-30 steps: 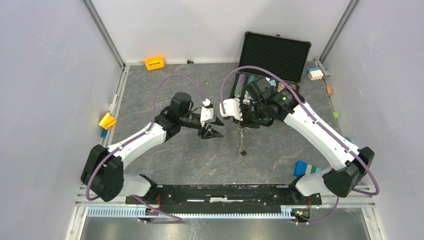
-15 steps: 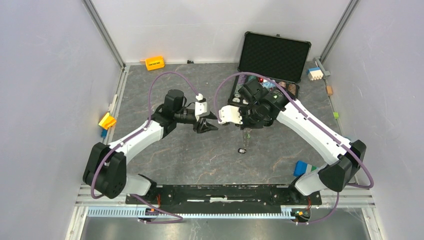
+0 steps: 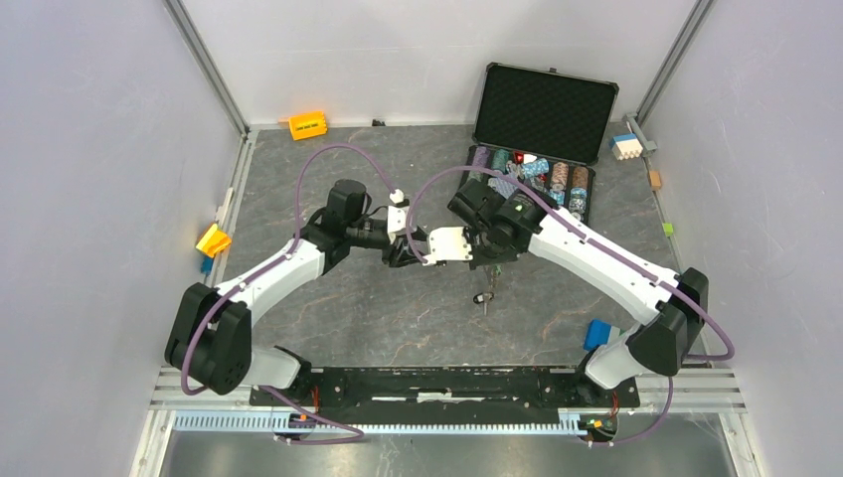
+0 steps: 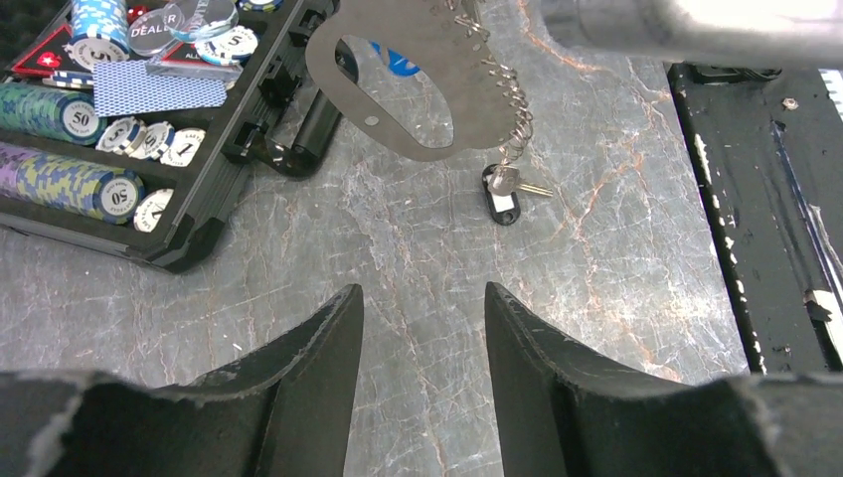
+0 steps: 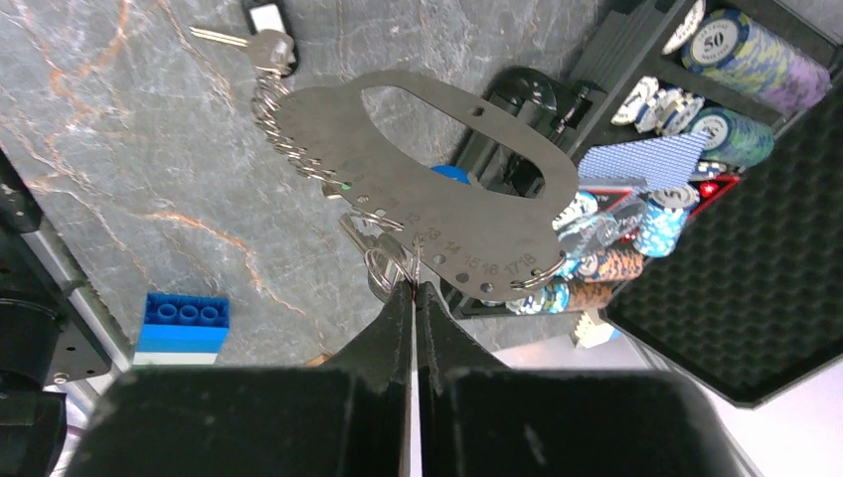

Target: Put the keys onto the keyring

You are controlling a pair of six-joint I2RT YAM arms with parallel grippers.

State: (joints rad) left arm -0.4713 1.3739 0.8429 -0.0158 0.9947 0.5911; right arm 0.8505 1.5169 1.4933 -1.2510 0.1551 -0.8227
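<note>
1. The black case (image 4: 209, 214) lies open at the far right of the table (image 3: 348, 308). Its foam-lined lid (image 3: 545, 109) stands up behind it.
2. In the tray of the case we see poker chips (image 4: 60, 179) in stacks laid on their sides: purple-and-yellow, green, and blue-and-white. A few loose chips lie beside them.
3. A blue-backed card (image 4: 149, 91) and a clear disc marked DEALER (image 4: 184, 18) also sit in that tray.
4. The right pincer (image 5: 415, 283) is clamped tight on the edge of the keyring (image 5: 398, 194), a flat silver plate with an oval opening. It holds the keyring in the air just in front of the case.
5. A row of small wire rings lines the edge of the plate. At its lower end are a small silver key (image 4: 519, 182) and a dark fob (image 4: 502, 207), down at the table. We cannot tell whether they rest on it.
6. The left pincer (image 4: 422, 338) stands partly wide and holds nothing. It points at the keyring from the left, near it but apart.
</note>
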